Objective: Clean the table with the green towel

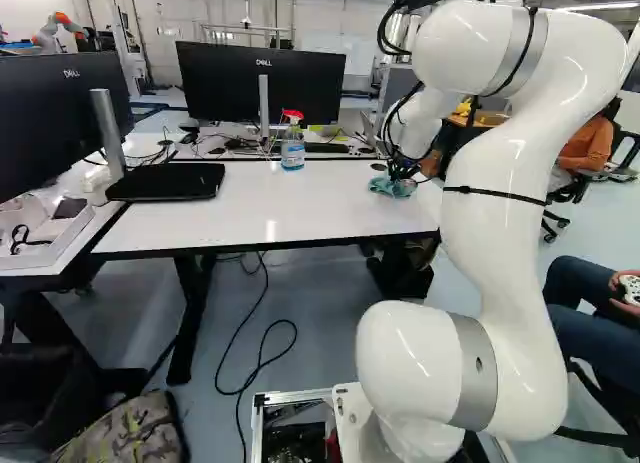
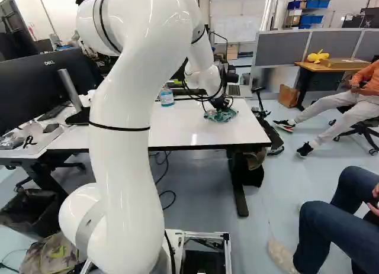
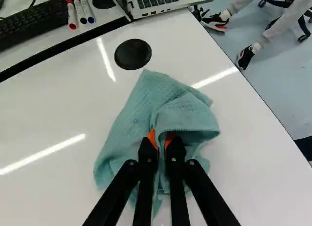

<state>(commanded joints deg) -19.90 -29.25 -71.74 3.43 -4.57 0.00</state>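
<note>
Where the white desk point(image 3: 46, 123) nears its end, at the right of it in both base views, the green towel point(image 3: 168, 101) lies bunched beneath the gripper point(image 2: 221, 105). Seen from the wrist, the gripper pinches a fold of the cloth, its orange pads point(image 3: 152, 137) close on either side. Much of the towel fans out ahead of the fingers in creased layers, and more spreads to both sides of them, resting on the desk top; a loose tail hangs back between and beside the fingers.

Just ahead of the cloth is a round black disc point(image 3: 132, 54) set in the desk. Beyond the desk's far edge, on the adjoining surface, stand a laptop point(image 3: 156, 0), three capped markers point(image 3: 79, 10) side by side and a black keyboard point(image 3: 29, 25). Near that same edge, left of the towel in the left base view, a spray bottle point(image 1: 292, 149) with a red and white head stands upright, a dark monitor point(image 1: 235, 81) behind it.
</note>
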